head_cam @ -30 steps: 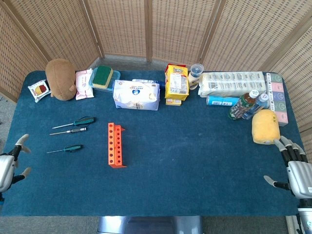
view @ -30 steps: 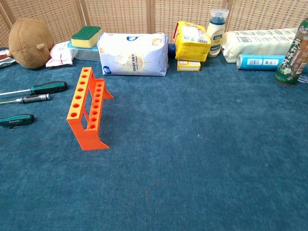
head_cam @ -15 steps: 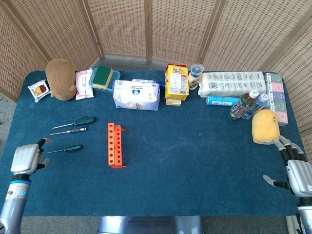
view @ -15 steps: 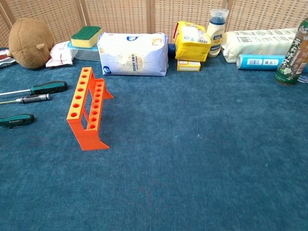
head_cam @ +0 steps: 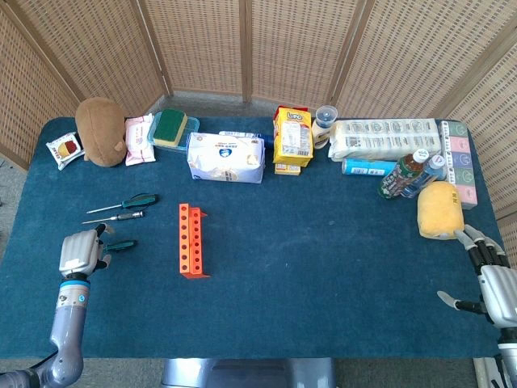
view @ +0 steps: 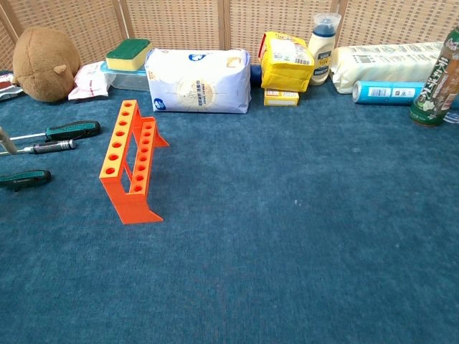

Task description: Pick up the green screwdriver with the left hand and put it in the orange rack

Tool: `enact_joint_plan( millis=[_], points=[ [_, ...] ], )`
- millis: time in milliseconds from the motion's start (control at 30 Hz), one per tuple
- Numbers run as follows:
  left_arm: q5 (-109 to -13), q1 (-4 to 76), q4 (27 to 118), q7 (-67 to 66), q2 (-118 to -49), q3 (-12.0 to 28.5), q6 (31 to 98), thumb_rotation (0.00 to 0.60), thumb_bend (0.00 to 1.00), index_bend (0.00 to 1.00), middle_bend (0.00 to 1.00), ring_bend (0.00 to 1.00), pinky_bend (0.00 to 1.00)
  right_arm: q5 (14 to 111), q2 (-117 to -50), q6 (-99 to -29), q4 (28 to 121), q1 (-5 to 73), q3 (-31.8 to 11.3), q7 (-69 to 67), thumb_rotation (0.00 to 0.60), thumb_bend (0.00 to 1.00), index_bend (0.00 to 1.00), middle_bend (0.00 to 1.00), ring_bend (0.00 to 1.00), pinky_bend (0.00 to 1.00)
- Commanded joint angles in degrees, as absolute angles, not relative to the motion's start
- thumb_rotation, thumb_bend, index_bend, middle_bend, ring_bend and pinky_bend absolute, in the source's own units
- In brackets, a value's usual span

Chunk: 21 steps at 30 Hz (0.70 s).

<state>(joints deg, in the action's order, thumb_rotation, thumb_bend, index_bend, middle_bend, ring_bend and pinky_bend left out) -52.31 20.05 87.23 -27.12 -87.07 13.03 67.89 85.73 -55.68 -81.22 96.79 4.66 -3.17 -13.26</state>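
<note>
We see our left hand (head_cam: 79, 252) over the blue cloth-covered table (head_cam: 323, 267), left of the orange plastic rack with rows of holes (head_cam: 191, 240). It hangs above the shaft of the nearest green-handled screwdriver (head_cam: 119, 245), which lies flat on the cloth with its handle pointing toward the rack, just beside our fingers. We cannot tell whether the fingers touch it or how far they are curled. Two more tools lie beyond it, farther from us and also left of the rack: a slim black-handled screwdriver (head_cam: 125, 216) and a larger green-and-black-handled screwdriver (head_cam: 136, 200). The rack stands upright. Our right hand (head_cam: 493, 283) rests far right of the rack at the table edge, fingers spread, holding nothing, near a yellow sponge-like block (head_cam: 439, 209).
</note>
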Motion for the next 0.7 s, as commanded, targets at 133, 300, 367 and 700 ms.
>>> enact_joint_plan(
  millis=[133,300,367,700],
  points=[
    [-48.71,22.18,86.14,-29.83,-89.04,13.54,66.56,0.600,0.28,0.37,0.89,1.00,1.00,85.69,-55.67,-81.15,96.80,4.68,-3.12,-13.31,0.600,0.15,0.05,0.03,0.00,0.00],
    [-46.96,23.26,85.65,-30.87,-90.07,13.70,66.28,0.600,0.28,0.37,0.89,1.00,1.00,85.47,-55.60,-81.06,96.72,4.73,-3.20,-13.59,0.600,0.15,0.05,0.03,0.00,0.00],
    [-46.38,23.53,85.57,-31.22,-90.33,13.67,66.23,0.600,0.28,0.37,0.89,1.00,1.00,85.39,-55.53,-81.04,96.66,4.75,-3.25,-13.80,0.600,0.16,0.05,0.03,0.00,0.00],
    [-43.53,25.13,84.68,-33.19,-91.87,13.49,66.21,0.600,0.33,0.39,0.89,1.00,1.00,85.44,-55.19,-81.24,96.40,4.69,-3.32,-14.94,0.600,0.16,0.05,0.03,0.00,0.00]
  ],
)
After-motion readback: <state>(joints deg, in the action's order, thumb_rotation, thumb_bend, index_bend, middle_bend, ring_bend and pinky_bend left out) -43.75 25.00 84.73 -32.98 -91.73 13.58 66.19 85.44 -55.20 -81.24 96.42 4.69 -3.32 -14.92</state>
